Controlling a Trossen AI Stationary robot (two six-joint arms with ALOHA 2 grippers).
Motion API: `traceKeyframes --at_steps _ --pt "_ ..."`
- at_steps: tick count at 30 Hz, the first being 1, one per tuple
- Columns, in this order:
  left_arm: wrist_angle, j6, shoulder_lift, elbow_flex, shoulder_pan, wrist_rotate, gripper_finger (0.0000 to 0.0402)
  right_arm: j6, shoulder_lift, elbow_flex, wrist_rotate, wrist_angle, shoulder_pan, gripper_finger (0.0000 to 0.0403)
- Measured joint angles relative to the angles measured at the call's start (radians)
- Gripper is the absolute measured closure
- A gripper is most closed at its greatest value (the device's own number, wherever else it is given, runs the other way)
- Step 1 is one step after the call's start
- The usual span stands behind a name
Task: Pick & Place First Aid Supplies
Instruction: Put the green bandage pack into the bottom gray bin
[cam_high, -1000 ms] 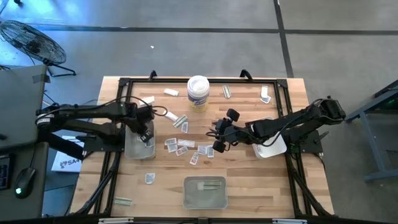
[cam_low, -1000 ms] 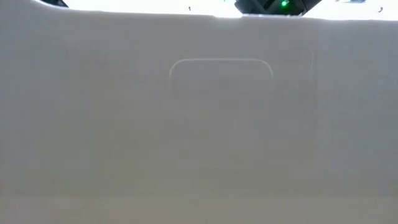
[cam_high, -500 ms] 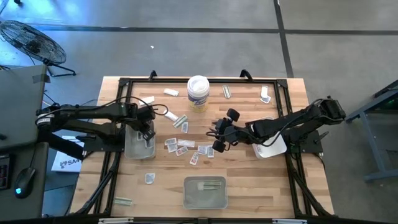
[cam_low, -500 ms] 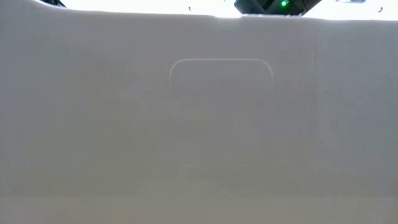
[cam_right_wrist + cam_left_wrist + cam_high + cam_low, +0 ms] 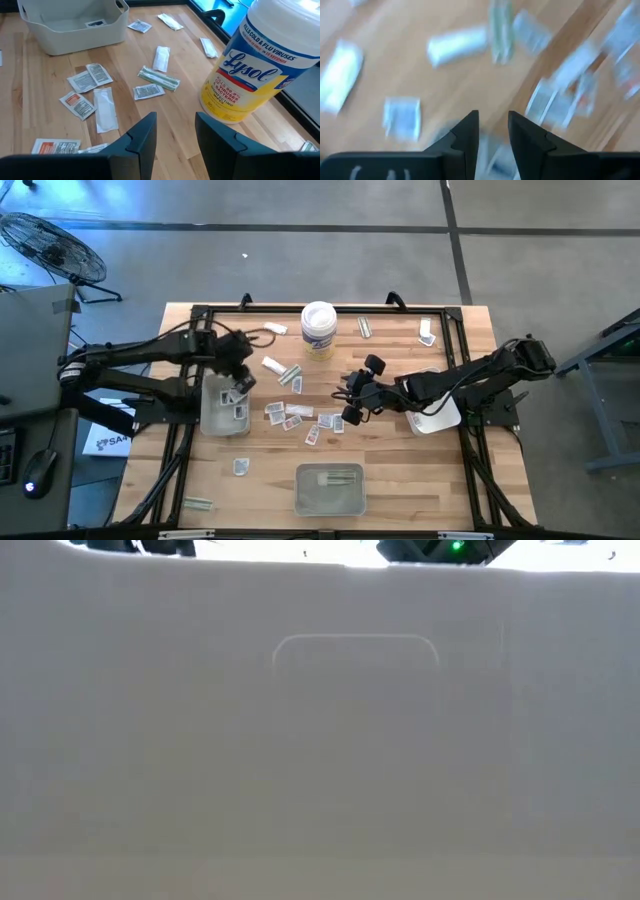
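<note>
Over the tray (image 5: 218, 412) near the table's left edge, the left gripper (image 5: 240, 383) hangs with fingers a narrow gap apart, holding nothing. Packets (image 5: 300, 416) lie scattered mid-table, about three in that tray. Beside them the right gripper (image 5: 347, 402) waits, fingers apart and empty, facing the wipes tub (image 5: 260, 62).

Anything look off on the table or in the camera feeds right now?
Yes: the low view is blanked by a pale grey wall close to its lens, apparently the near tray. On the table, packets lie scattered loose; one strip wrapper lies near the front left corner.
</note>
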Motion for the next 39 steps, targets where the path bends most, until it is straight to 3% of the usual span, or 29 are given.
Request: traceKeyframes --at_steps 3,7,12,18,23,27,33,39 --pt "0.101 0.031 0.047 -0.004 0.0 -0.003 0.03 0.0 0.0 0.0 0.001 0.0 0.0 0.0274" --pt "0.198 0.159 0.168 -0.006 0.0 -0.059 0.03 0.0 0.0 0.0 0.002 0.0 0.0 0.0274" --pt "0.322 0.342 0.321 -0.006 0.04 -0.044 0.03 0.013 0.0 0.0 -0.005 0.0 0.0 0.0274" --pt "0.278 0.592 0.429 -0.007 0.125 -0.094 0.03 0.029 0.0 0.0 -0.007 0.0 0.014 0.0274" --pt "0.267 0.682 0.453 -0.007 0.218 -0.019 0.0299 0.029 0.0 0.0 0.0 -0.001 0.014 0.0274" --pt "0.284 0.732 0.48 -0.006 0.261 0.032 0.0275 0.029 0.0 0.0 0.002 -0.001 0.014 0.0274" --pt "0.326 0.826 0.541 -0.006 0.262 -0.019 0.0211 0.027 0.0 0.0 0.002 -0.004 0.014 0.0274" --pt "0.338 0.877 0.599 -0.006 0.262 -0.024 0.0196 0.027 0.0 0.0 0.001 -0.008 0.014 0.0274"
